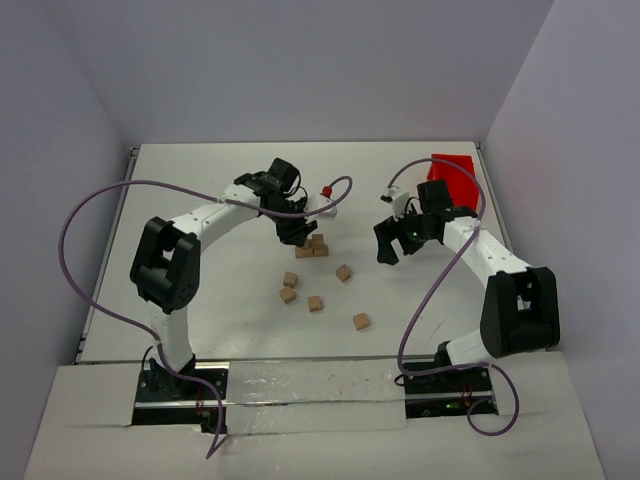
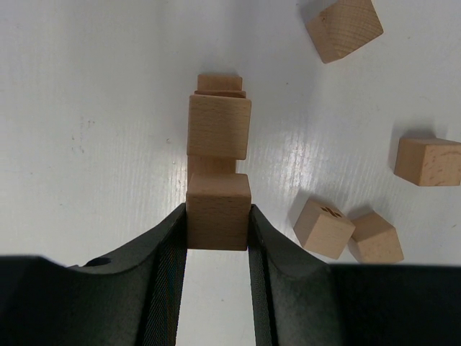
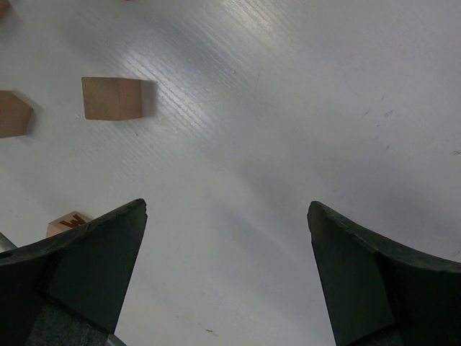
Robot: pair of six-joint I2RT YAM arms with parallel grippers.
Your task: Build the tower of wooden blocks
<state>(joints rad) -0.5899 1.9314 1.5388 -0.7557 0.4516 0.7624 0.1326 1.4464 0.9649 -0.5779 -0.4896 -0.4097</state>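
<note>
My left gripper (image 2: pixel 218 216) is shut on a wood block (image 2: pixel 218 211), which it holds at the near end of the tower (image 2: pixel 219 126). The tower is a short row of stacked tan cubes, and a lower cube (image 2: pixel 212 166) shows just beyond the held one. In the top view the left gripper (image 1: pixel 290 228) sits at the tower (image 1: pixel 314 247) in mid-table. Loose wood blocks lie nearby (image 2: pixel 323 228), (image 2: pixel 427 161), (image 2: pixel 343 29). My right gripper (image 3: pixel 227 209) is open and empty above bare table; in the top view it (image 1: pixel 395 240) is to the right of the tower.
A red bin (image 1: pixel 455 178) stands at the back right behind the right arm. Loose cubes lie in front of the tower (image 1: pixel 290 279), (image 1: pixel 315 303), (image 1: pixel 343 272), (image 1: pixel 361 321). The right wrist view shows cubes at its left edge (image 3: pixel 112 98), (image 3: pixel 68 222). Grey walls enclose the table.
</note>
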